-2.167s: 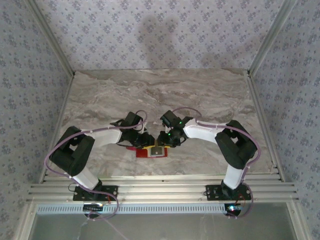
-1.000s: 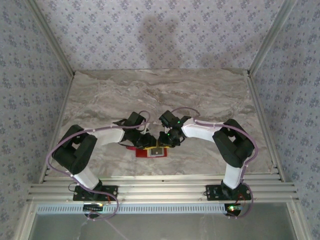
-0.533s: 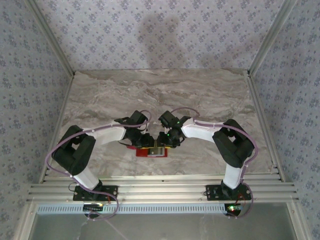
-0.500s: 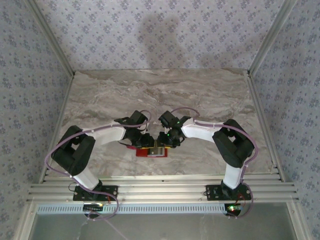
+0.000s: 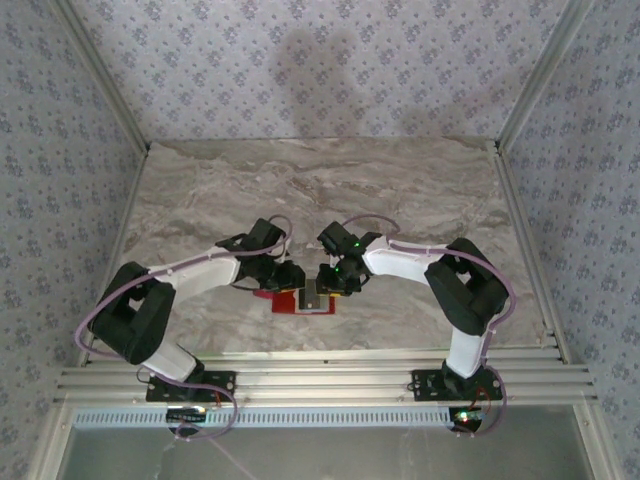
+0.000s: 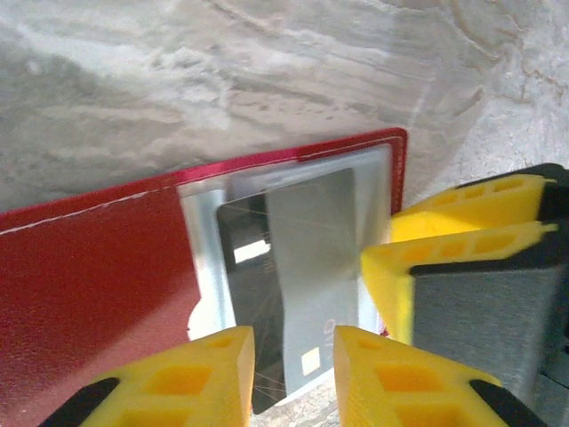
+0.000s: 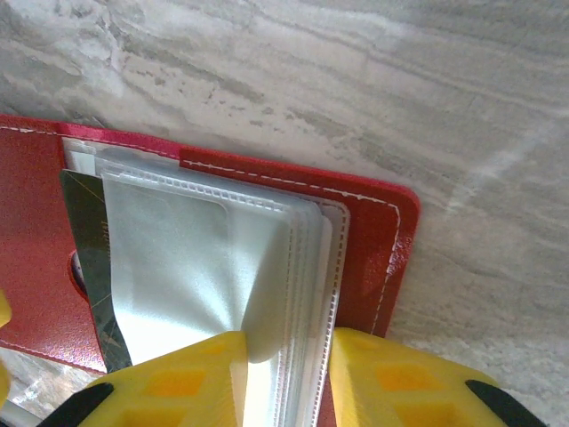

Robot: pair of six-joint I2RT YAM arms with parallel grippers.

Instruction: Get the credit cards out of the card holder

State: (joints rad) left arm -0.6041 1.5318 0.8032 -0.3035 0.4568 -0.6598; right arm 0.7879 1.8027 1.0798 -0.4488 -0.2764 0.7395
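holder (image 5: 283, 305) open flat on table (image 5: 300, 180) | right end effector (image 7: 286, 345) pinches sleeves (image 7: 196, 267) at holder's right half | left end effector (image 6: 292, 345) part-open over card (image 6: 298, 258) in holder's window | next: pin holder, drag card straight out along pocket, avoid lifting holder

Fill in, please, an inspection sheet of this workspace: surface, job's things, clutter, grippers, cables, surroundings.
Surface: marble-patterned table, bare apart from the job's things.
Job's things: the red card holder lies open near the table's front edge. A credit card sits in its clear window pocket. The clear sleeves lie on the holder's right half.
Clutter: nothing seen.
Grippers: the left gripper has a finger on either side of the card's near end, grip unclear. The right gripper appears to pinch the clear sleeves.
Cables: lilac cables run along both arms, away from the holder.
Surroundings: patterned walls on three sides, metal rails at the near edge.
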